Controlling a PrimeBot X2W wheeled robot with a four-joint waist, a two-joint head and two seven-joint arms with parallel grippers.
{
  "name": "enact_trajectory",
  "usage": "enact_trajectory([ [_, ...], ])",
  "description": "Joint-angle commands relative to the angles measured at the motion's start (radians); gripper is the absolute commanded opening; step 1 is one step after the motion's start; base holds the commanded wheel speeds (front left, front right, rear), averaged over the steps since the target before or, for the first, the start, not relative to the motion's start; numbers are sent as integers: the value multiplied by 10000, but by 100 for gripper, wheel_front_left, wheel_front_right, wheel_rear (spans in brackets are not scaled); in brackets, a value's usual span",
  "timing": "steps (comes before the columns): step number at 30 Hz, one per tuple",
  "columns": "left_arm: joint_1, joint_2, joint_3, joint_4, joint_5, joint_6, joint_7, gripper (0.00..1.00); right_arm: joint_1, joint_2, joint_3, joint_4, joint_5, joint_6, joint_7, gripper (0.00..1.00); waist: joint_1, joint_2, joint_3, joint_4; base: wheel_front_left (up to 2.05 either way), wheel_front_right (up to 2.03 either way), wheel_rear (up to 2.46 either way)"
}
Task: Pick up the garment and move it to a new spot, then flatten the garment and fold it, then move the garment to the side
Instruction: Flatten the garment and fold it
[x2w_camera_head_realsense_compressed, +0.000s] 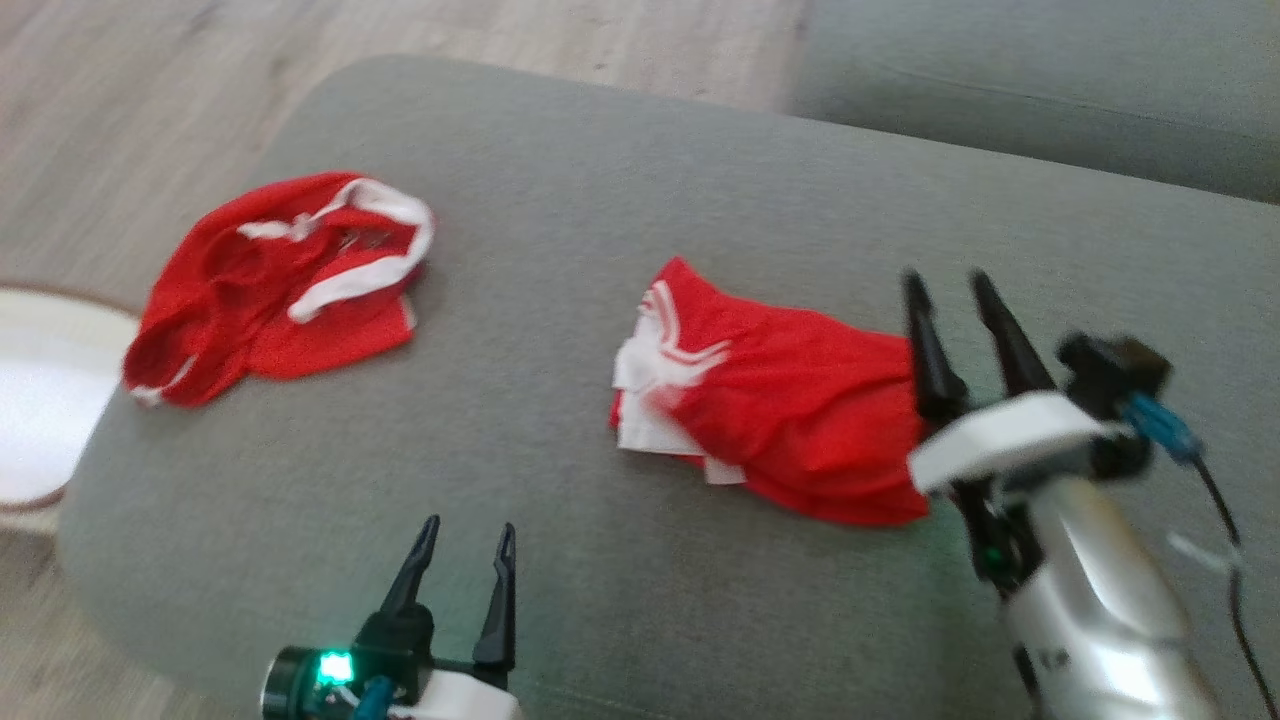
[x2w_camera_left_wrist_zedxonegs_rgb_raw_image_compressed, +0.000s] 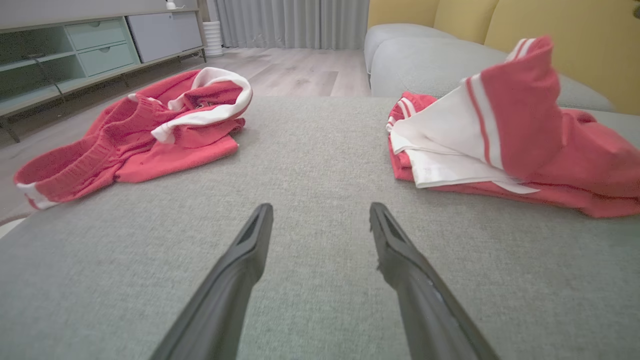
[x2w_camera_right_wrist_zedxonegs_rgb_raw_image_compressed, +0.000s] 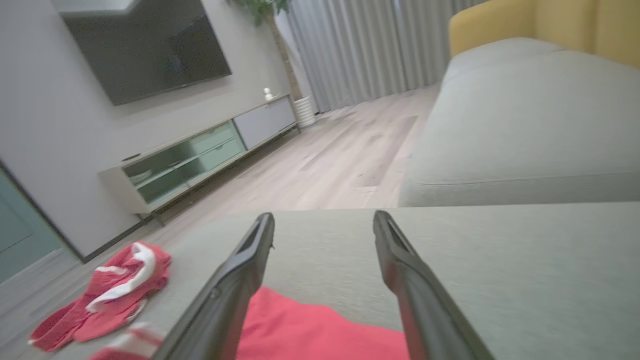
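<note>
The folded red garment (x2w_camera_head_realsense_compressed: 790, 400) lies on the grey sofa cushion (x2w_camera_head_realsense_compressed: 600, 180), toward the robot's right. Its white-striped hem is turned to the middle of the cushion, and its layers are stacked unevenly; one white flap stands up in the left wrist view. The right gripper (x2w_camera_head_realsense_compressed: 945, 285) is at the garment's right edge with its fingers spread and nothing between them. In the right wrist view the red cloth sits below the fingers, not pinched, though whether a finger brushes it I cannot tell. That placement suits a bundle lying free after folding, with the gripper at the edge from which it could be taken up and carried to the side. The left gripper (x2w_camera_head_realsense_compressed: 470, 530) is also open and empty, low over bare cushion near the front edge and well apart from the cloth, probably parked out of the way. A crumpled red garment (x2w_camera_head_realsense_compressed: 270, 290) with white trim lies near the cushion's left end, well apart from the folded one, with bare cushion between them. No brand, label or writing can be read on either piece; only white stripes and bands show, and the head view is slightly blurred.
</note>
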Motion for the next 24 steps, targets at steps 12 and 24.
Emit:
enact_trajectory([
  [12,-440,22,1143,-408,268,229,-65,100,1818,150,-2098,-1154,-2006,-6,-108,100,0,0,-401,-2231,0,0,0],
  [24,336,22,2014,-559,456,400,-65,100,3096,150,-1793,-1285,-2341,-6,-108,100,0,0,-686,-3288,0,0,0],
])
